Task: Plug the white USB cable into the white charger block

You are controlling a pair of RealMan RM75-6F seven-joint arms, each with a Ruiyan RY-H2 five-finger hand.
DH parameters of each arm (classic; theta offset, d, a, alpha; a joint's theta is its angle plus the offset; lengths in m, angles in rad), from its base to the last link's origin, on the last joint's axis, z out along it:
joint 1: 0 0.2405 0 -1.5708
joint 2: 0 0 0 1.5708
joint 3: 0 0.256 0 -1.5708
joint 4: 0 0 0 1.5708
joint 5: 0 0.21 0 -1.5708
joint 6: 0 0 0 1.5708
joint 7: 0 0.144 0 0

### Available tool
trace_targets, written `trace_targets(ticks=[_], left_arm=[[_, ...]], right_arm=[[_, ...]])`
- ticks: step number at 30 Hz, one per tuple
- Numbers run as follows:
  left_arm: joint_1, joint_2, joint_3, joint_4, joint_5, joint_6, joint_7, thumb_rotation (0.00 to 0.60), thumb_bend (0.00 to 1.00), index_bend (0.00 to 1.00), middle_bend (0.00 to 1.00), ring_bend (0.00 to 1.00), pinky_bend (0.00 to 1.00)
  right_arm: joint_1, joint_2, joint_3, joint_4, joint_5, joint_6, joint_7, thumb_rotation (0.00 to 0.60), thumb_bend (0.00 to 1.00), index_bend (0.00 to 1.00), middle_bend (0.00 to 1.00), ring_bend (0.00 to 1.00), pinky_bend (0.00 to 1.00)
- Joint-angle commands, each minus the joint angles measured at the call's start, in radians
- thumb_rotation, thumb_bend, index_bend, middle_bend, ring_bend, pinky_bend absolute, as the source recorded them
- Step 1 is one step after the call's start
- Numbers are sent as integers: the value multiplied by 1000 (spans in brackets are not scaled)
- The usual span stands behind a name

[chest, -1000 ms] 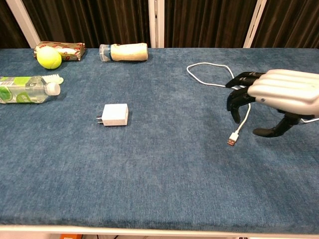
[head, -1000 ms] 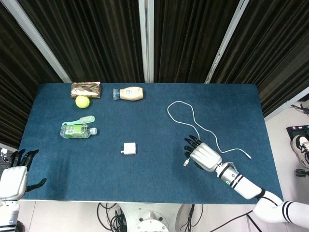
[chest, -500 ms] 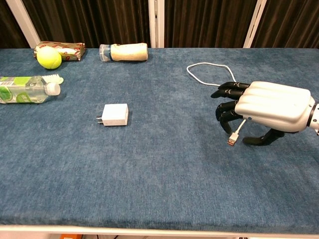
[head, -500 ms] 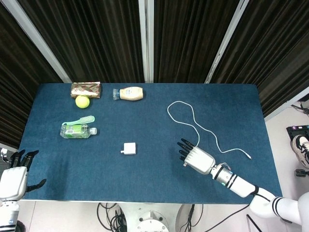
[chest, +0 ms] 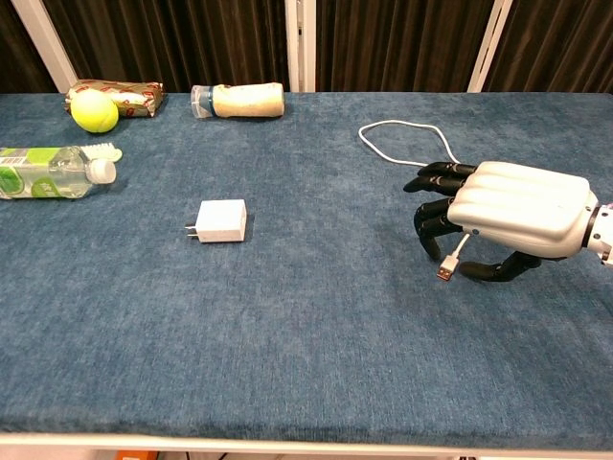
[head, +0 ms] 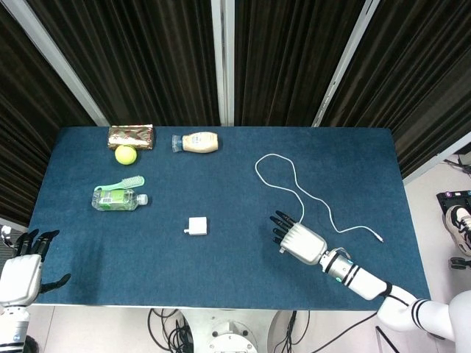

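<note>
toward the table's (head: 368, 154) front right, the right hand (chest: 512, 213) lies palm down over the plug end of the white usb cable (chest: 452, 261), dark fingers (chest: 433, 219) curled around the cord; whether they grip it cannot be told. the cable loops back toward the rear edge. the white charger block (chest: 222, 221) lies mid-table, well apart. off the front left corner, the left hand (head: 20, 271) hangs spread, holding nothing.

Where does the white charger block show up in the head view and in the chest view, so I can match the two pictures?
Head view: the white charger block lies low and just left of centre on the blue table.
Chest view: the block lies left of centre, at mid-height, prongs pointing left.
Shared landmark: the right hand over the white USB cable, to the block's right in both.
</note>
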Motion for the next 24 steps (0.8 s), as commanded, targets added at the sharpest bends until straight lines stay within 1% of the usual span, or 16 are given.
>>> trace_targets(ticks=[1,6,16,24], left_arm=[[-1,0,0,0,-3,-5,-1,600,124,132,141,32,0],[-2,1,-1,1,-3,-10,-7,600,124,131,141,32,0],[-2,0,0,5,-3,-14,-14,600,125,127,139,32,0],[-3,0,0,6,-3,-19,-19,600,124,123,139,32,0]], right_arm=[[0,-1,-2,1,3,-2,-3,600,310,454,304,59,0],[-1,-9,-4,6,9,-4,-7,600,320,461,307,59,0],[1,-17,-1,11,14,5,-17,600,327,511,316,83,0],[3,-13,1,3,17,10,-28,600,366,578,353,120,0]])
